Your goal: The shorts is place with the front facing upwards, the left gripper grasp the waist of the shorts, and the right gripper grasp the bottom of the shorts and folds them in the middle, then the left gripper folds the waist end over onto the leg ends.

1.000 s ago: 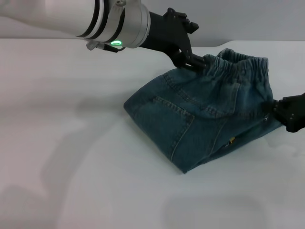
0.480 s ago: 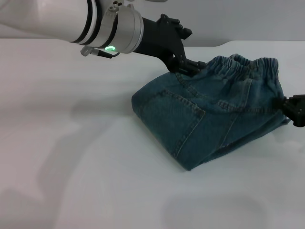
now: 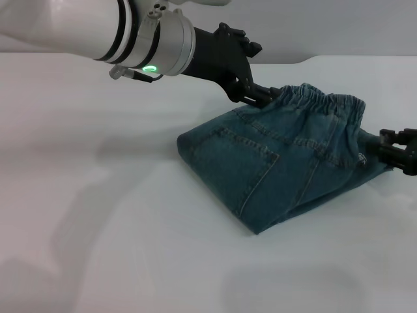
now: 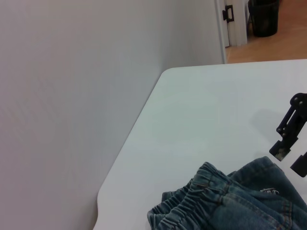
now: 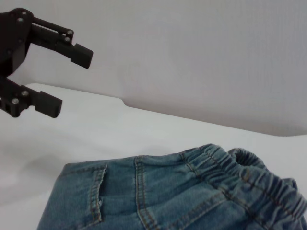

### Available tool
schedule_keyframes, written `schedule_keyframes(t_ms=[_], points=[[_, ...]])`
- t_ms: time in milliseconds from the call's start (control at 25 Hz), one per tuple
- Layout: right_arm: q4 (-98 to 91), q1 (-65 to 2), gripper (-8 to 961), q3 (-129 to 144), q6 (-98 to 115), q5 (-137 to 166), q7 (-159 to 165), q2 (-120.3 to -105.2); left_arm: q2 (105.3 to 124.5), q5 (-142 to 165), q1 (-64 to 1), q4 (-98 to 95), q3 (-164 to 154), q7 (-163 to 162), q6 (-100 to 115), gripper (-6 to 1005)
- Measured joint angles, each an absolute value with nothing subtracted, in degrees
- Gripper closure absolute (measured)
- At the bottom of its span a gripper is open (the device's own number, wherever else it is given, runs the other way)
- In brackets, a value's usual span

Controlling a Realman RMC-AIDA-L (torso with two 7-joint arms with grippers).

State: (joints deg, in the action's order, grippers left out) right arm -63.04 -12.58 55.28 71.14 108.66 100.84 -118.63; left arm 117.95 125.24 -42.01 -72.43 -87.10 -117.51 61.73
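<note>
Shorts already doubled over, both grippers clear of them.

On the left, the left gripper (image 3: 259,95) reaches in from a silver wrist with a green ring, its tips in the air, well clear of the waist of the shorts (image 3: 324,99); the right wrist view shows its jaws spread apart and free of the cloth, so it holds nothing. In the middle of the white table (image 3: 98,215), the shorts (image 3: 280,160) lie as a compact folded bundle, pocket stitching up and the gathered band on top at the far side. At the right edge, the right gripper (image 3: 395,151) sits just clear of the bundle's side; it does not pinch the denim. My judgement: the final fold looks laid, and what remains is withdrawing the arms.
</note>
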Motion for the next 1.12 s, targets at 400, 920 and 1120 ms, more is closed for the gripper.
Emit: schedule_keyframes(t_ms=[400,920,1120], points=[[-66.19,-9.44,535,49.89,70.43,106.4,100.95,-119.05,118.0,125.23,-41.01,-72.92,-86.67,-117.52,61.37,183],[-54.84,-3.91,534,34.48,70.94,73.32,70.22,-118.94,118.34,101.26,-23.98,-74.93,-87.48,-105.81,41.44,183],[-40.16,-4.76,534,30.4,76.21,57.8,48.14,-118.77,118.56,65.29,-16.44,-66.64,-88.55,-80.14,36.85,183]])
